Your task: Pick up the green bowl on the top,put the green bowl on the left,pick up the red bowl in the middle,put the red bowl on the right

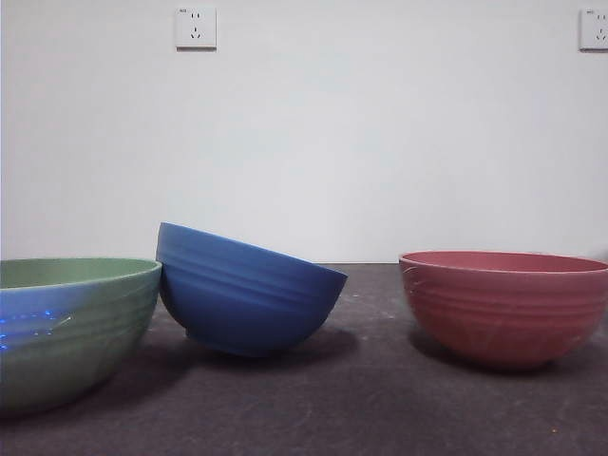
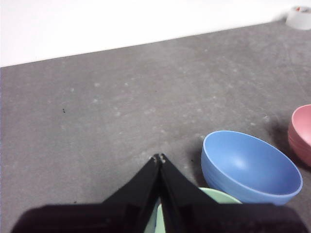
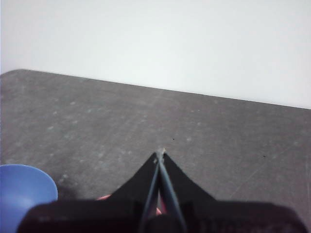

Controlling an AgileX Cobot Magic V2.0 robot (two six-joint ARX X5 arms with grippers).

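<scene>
The green bowl [image 1: 71,323] stands upright at the left of the table in the front view. The red bowl [image 1: 505,304] stands upright at the right. My left gripper [image 2: 159,158] is shut and holds nothing, hanging above the green bowl [image 2: 218,195], whose rim shows just beside the jaws. My right gripper [image 3: 160,154] is shut and empty too, above the red bowl [image 3: 103,197], of which only a sliver of rim shows under the jaws. Neither arm appears in the front view.
A blue bowl [image 1: 245,290] sits tilted in the middle, leaning against the green bowl's rim. It also shows in the left wrist view [image 2: 249,166] and the right wrist view [image 3: 24,194]. A white wall rises behind the table's far edge.
</scene>
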